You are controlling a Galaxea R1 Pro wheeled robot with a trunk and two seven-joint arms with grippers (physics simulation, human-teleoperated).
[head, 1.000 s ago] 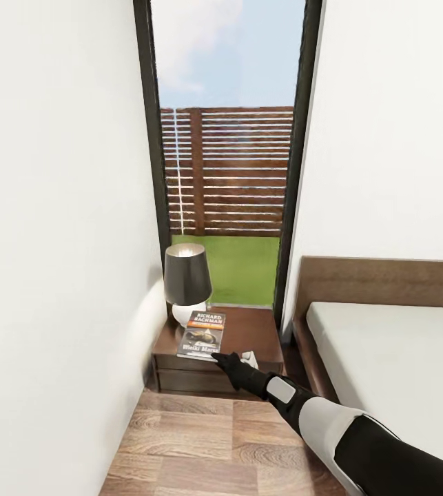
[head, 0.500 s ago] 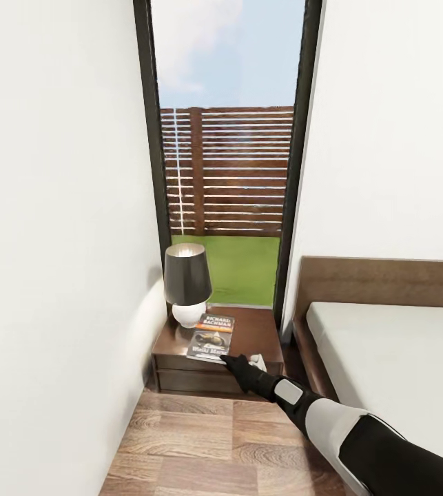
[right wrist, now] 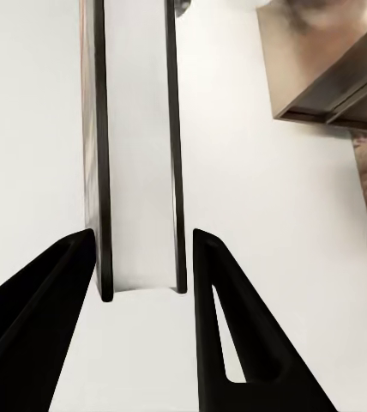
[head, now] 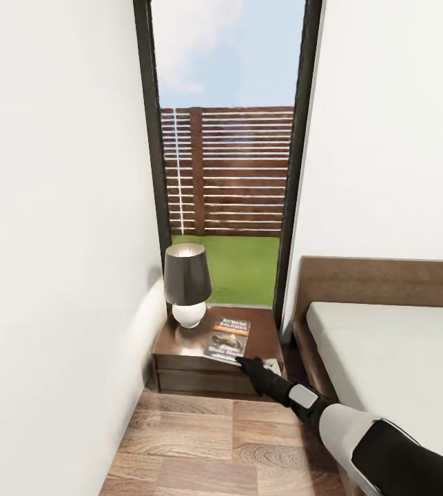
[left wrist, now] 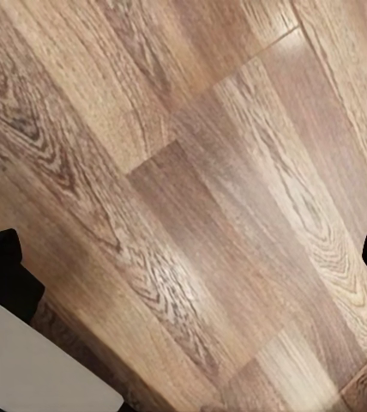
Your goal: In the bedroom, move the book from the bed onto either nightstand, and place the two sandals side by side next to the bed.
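Above the nightstand, the book (head: 227, 338) is gripped in the air by the right hand (right wrist: 141, 283); left-wrist camera sees plank floor (left wrist: 192, 189).

White author's name, too small to read surely, on the book (head: 227, 338) cover

A thin paperback book (head: 227, 338) with a dark cover, white lettering and an orange band is held flat in the air above the glossy top of the low dark-brown nightstand (head: 180, 359). Beside the nightstand stands the wood-framed bed (head: 393, 358), its light-grey mattress bare.
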